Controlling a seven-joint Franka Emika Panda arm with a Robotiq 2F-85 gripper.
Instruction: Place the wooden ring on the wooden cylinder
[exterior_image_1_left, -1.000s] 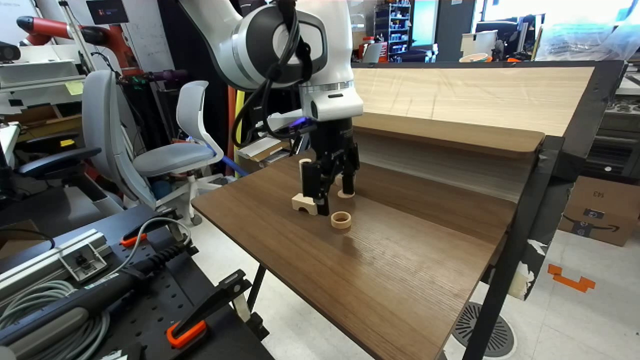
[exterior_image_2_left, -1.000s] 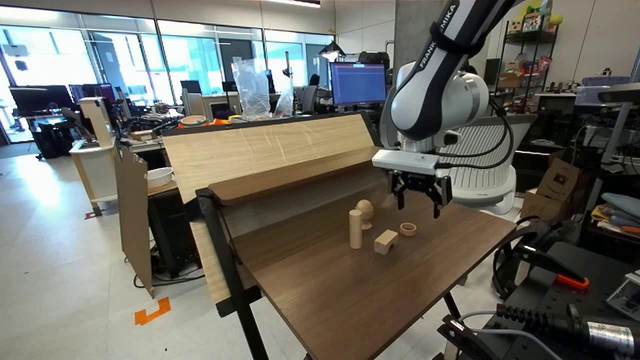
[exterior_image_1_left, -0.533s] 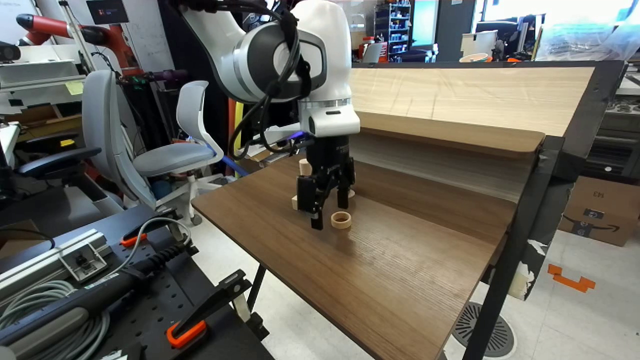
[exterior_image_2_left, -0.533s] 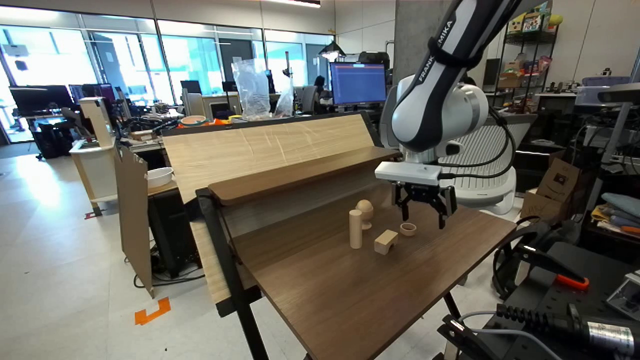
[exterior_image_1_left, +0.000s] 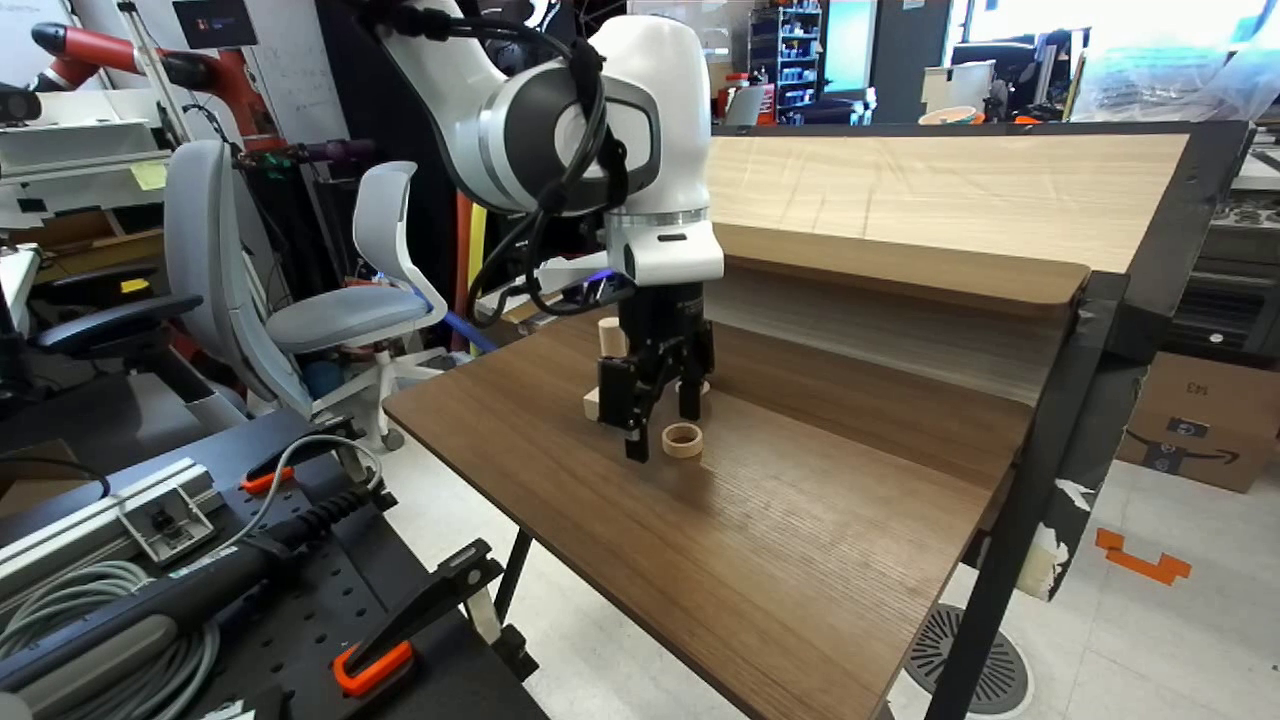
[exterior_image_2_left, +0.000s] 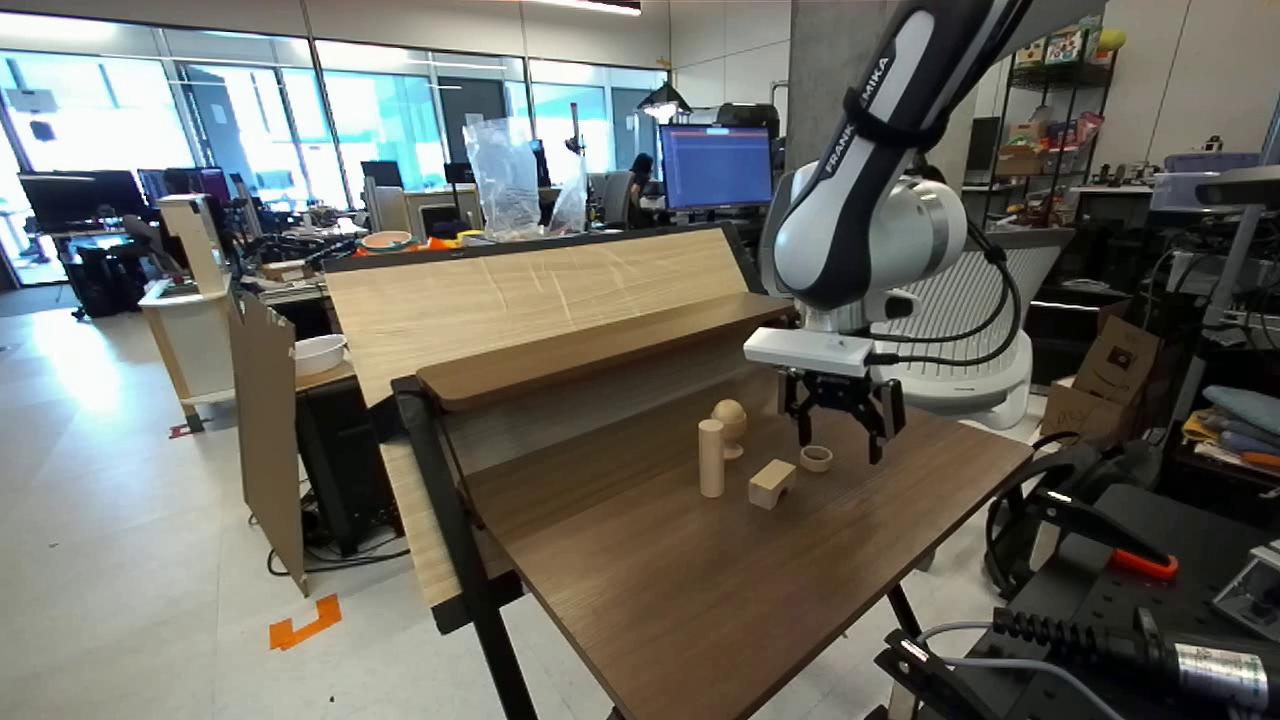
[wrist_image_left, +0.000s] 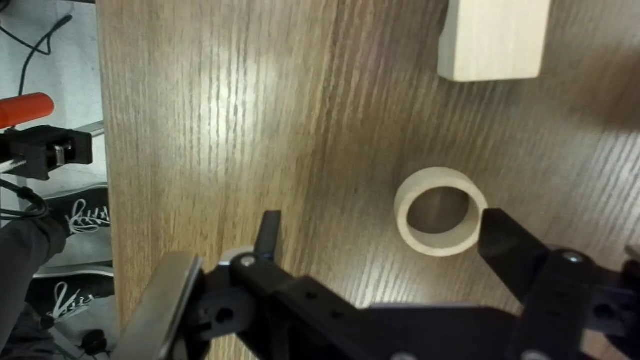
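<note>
- We see the gripper (exterior_image_2_left: 840, 451) hanging above the table (exterior_image_2_left: 690, 600), its jaws spread wide and released.
- The wooden ring (exterior_image_2_left: 816, 466) lies flat on the table; in the wrist view one fingertip (wrist_image_left: 500, 237) overlaps its edge, and we cannot tell whether they touch.
- We find the wooden cylinder (exterior_image_2_left: 711, 462) upright, apart from the ring.
- In an exterior view, an arched block (exterior_image_2_left: 771, 485) sits between them.

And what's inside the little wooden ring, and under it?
In the wrist view, brown tabletop shows through the hole of the wooden ring. What lies right under its rim is covered by the wood, and the gripper hides a bit of its edge.
</note>
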